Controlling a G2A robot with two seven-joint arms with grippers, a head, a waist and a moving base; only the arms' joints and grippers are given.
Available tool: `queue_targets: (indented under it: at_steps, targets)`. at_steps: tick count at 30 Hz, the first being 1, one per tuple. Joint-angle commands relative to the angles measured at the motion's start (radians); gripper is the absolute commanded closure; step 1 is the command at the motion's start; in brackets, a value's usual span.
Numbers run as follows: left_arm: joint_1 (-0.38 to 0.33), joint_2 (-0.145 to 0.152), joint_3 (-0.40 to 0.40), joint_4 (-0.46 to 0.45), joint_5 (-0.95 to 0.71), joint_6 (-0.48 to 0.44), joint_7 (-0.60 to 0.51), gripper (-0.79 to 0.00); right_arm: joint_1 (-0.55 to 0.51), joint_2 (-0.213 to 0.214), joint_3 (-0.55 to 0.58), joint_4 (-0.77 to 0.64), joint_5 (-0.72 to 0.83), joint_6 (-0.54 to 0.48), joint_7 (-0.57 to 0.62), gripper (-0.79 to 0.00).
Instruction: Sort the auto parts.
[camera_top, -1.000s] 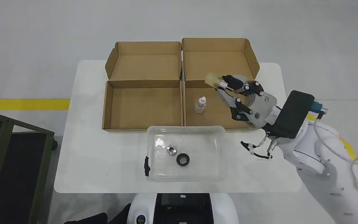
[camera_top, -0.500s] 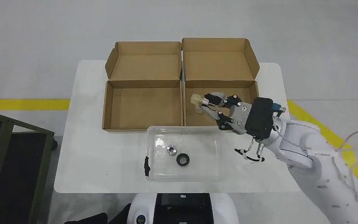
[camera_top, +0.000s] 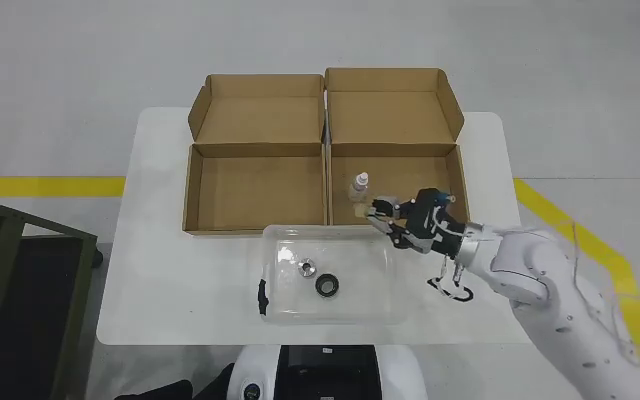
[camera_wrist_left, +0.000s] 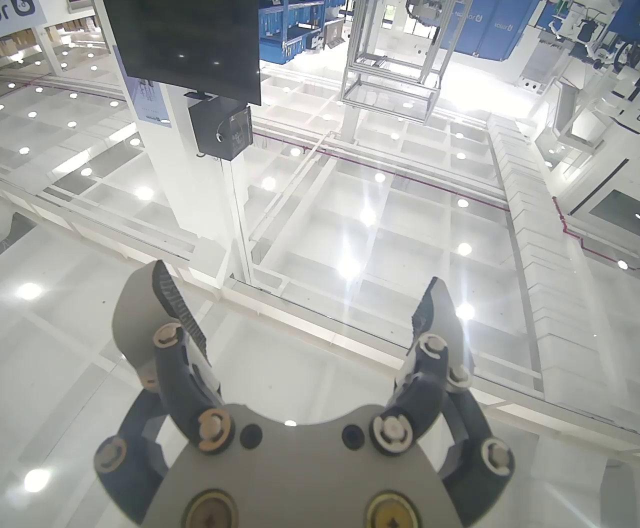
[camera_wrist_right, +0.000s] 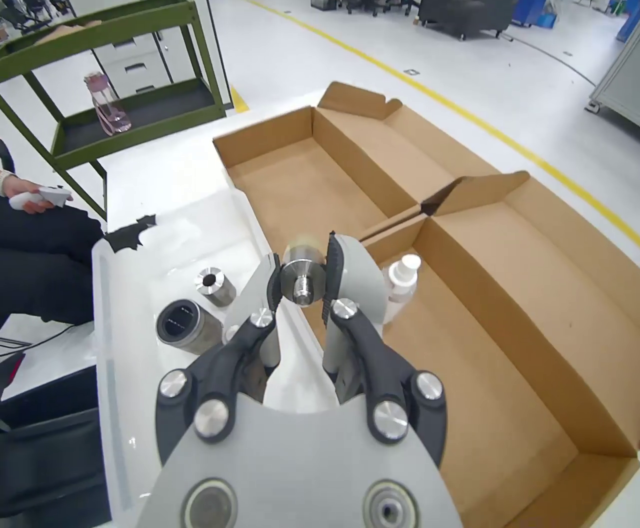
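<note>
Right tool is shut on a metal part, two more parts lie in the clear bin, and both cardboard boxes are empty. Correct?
No: the right wrist view shows a white bottle standing in one cardboard box. Otherwise right: the right tool is shut on the metal part, and a small cylinder and a larger sleeve lie in the clear bin.

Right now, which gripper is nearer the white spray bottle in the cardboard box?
Right. The right gripper, shut on a metal part, sits just beside the white spray bottle. The left gripper is open, facing the ceiling, away from it.
</note>
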Motion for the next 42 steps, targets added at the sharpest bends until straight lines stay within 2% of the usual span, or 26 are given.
queue_targets:
  at_steps: [1, 19, 39, 42]
  targets:
    - [0.0, 0.0, 0.0, 0.0, 0.0, 0.0, 0.0, -0.785, -0.007, 0.002, 0.01, 0.009, -0.002, -0.001, 0.024, 0.0]
    - [0.0, 0.0, 0.0, 0.0, 0.0, 0.0, 0.0, -0.785, 0.129, -0.029, -0.077, 0.186, -0.111, 0.053, 0.132, 0.0]
    - [0.0, 0.0, 0.0, 0.0, 0.0, 0.0, 0.0, -0.785, 0.299, -0.092, -0.23, 0.384, -0.189, 0.096, 0.184, 0.0]
    - [0.0, 0.0, 0.0, 0.0, 0.0, 0.0, 0.0, -0.785, 0.312, -0.1, -0.244, 0.401, -0.199, 0.104, 0.186, -0.071]
